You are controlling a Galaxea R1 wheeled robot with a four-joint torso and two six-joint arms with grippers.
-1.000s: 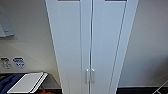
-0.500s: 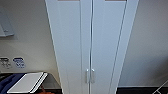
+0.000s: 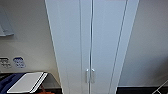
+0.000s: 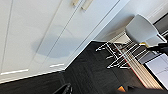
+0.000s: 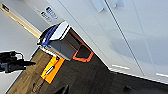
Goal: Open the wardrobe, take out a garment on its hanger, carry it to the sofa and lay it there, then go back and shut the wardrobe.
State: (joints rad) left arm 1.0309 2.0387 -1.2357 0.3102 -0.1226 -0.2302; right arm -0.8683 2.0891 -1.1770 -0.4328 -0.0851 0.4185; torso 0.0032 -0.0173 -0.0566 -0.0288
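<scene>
The tall white wardrobe (image 3: pixel 91 37) stands straight ahead with both panelled doors shut. Its two small vertical handles (image 3: pixel 89 75) sit side by side at the centre seam. The left wrist view looks along the lower doors (image 4: pixel 37 37) down to the dark floor. In the right wrist view the same doors (image 5: pixel 130 37) run to the base. Dark parts of my left gripper (image 4: pixel 64 89) and right gripper (image 5: pixel 96 90) poke in low above the floor, short of the doors. The garment and its hanger are hidden behind the doors. The sofa is out of view.
A grey bin with a white lid (image 3: pixel 27 82) and blue cloth (image 5: pixel 48 35) stands left of the wardrobe, by an orange frame (image 5: pixel 82 56). A white chair (image 4: pixel 141 28) on thin white legs stands to the right. Dark carpet (image 4: pixel 95 72) lies in front.
</scene>
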